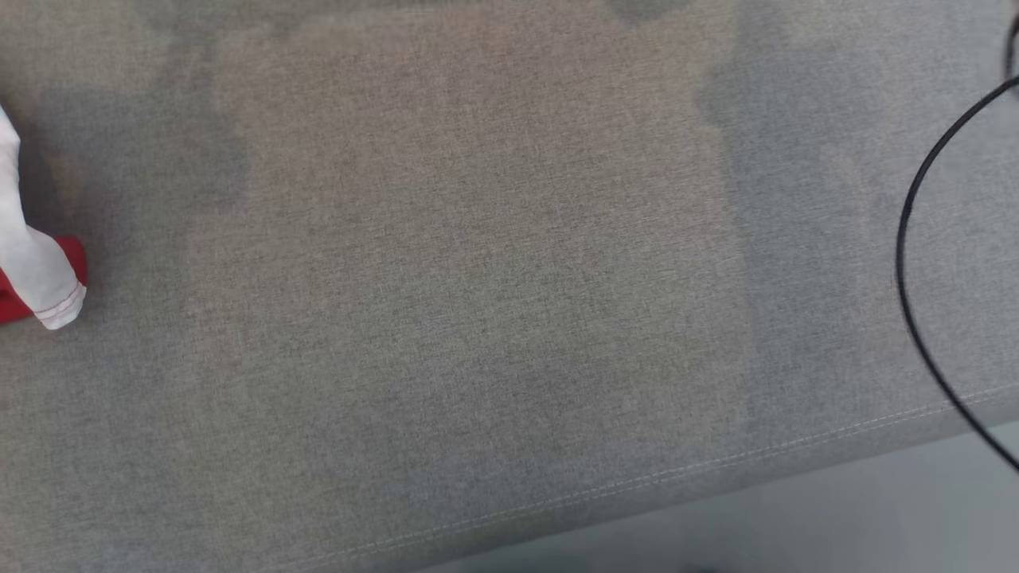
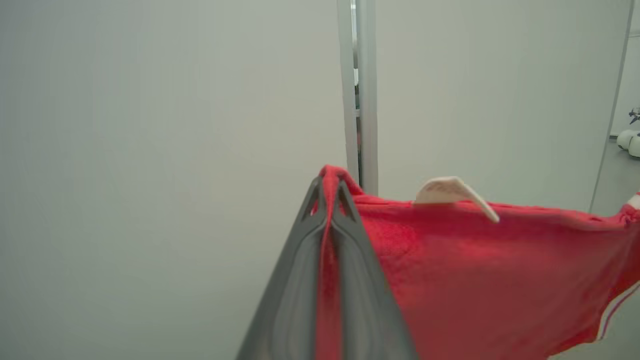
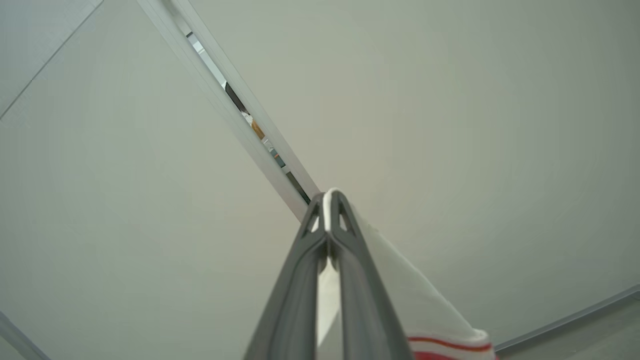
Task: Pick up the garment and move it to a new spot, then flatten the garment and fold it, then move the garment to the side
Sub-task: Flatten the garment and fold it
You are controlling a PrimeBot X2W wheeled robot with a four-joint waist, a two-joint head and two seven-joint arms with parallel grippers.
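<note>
In my left wrist view, the left gripper (image 2: 327, 187) rises from the bottom centre, its two dark fingers pressed together on a fold of red cloth that runs up between them and pokes out past the tips. From there the garment (image 2: 475, 275) stretches taut to the right edge of the frame, with a white tab (image 2: 450, 192) standing up along its top hem. Behind it I see a pale wall (image 2: 150, 150) with a vertical frame strip (image 2: 357, 100) in it.

In my right wrist view, the right gripper (image 3: 330, 200) is likewise clamped tight, this time on white fabric. That white cuff (image 3: 425, 310) drapes down to the lower right, ending in a red stripe at the bottom edge. A diagonal frame strip (image 3: 240, 115) crosses the pale panel beyond.

From the head camera, the floor (image 1: 876, 517) shows at the lower right, then the stitched edge of a grey upholstered surface (image 1: 478, 278). A white sleeve end (image 1: 44, 278) with red behind it hangs in at the left edge, and a black cable (image 1: 907, 239) curves down the right side.
</note>
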